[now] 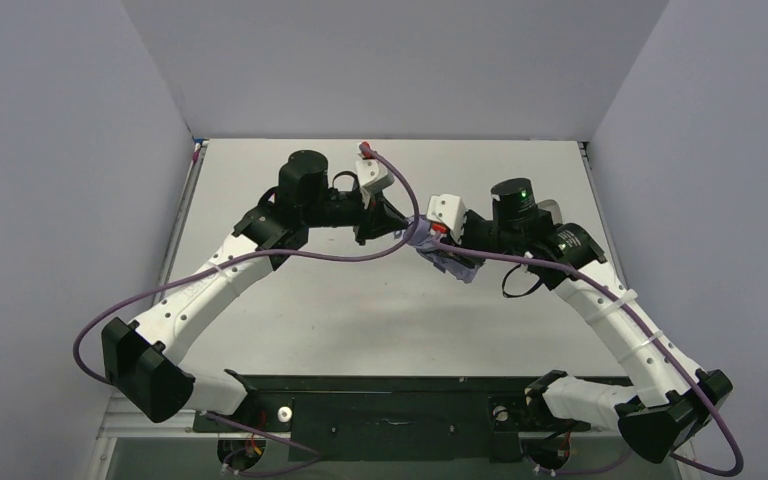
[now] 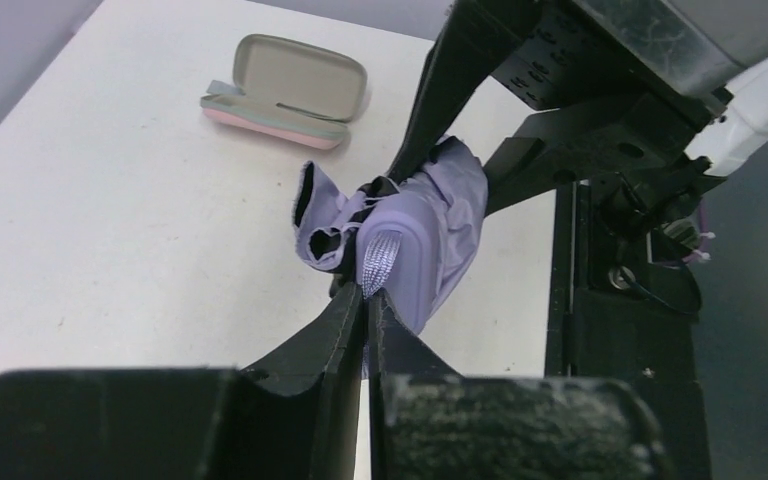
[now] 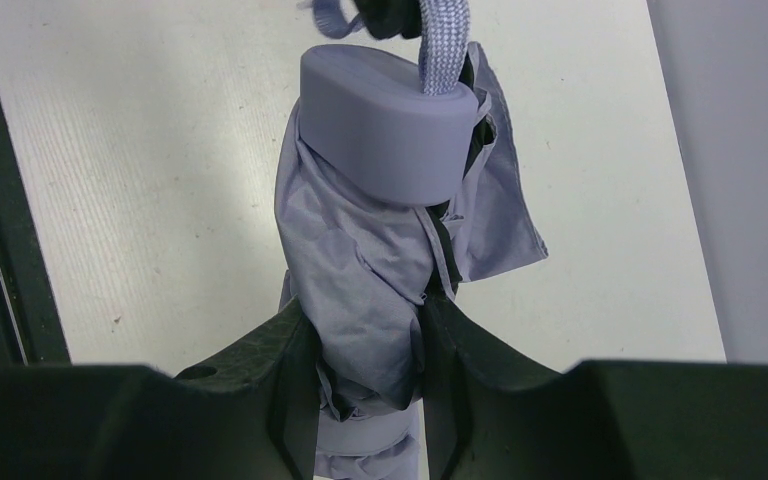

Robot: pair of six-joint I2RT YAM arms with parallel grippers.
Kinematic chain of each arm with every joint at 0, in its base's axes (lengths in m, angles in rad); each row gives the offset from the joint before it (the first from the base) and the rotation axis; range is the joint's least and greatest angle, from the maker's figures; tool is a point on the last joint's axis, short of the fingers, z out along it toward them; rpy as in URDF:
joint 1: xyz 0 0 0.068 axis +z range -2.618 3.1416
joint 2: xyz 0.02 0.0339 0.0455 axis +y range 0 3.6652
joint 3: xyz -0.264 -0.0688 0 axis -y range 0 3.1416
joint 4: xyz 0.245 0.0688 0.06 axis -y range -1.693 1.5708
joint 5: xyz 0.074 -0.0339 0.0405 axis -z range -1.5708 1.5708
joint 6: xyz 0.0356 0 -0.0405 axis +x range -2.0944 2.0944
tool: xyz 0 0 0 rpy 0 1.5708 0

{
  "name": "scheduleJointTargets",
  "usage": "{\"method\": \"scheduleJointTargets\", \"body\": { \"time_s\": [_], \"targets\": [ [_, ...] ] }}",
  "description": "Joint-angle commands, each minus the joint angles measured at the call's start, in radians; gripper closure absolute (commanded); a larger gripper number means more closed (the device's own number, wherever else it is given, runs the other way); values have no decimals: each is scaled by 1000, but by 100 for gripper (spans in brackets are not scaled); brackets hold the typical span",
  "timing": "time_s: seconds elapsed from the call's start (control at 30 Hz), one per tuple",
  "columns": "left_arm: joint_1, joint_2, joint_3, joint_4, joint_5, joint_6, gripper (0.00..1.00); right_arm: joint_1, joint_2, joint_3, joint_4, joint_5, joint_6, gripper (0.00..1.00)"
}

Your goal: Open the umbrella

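Showing crumpled lilac folds, the furled umbrella (image 3: 360, 270) has an oval handle (image 3: 385, 130).

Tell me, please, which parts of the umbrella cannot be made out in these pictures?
Top external: the umbrella is small and mostly covered by both wrists.
Left wrist: the strap vanishes between the left fingers; no shaft shows.
Right wrist: the lower end of the umbrella is cut off by the bottom edge, below the right fingers.
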Motion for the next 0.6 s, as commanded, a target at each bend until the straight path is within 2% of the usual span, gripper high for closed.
{"method": "scheduleJointTargets", "body": {
  "time_s": [0.0,0.57],
  "targets": [
    [2,-34,31,27,-90,-3,100,5,-46,-18,82,7,-22,100],
    [142,-93,4,82,-71,-54,100,-50,-46,-128,22,56,-108,100]
  ]
}}
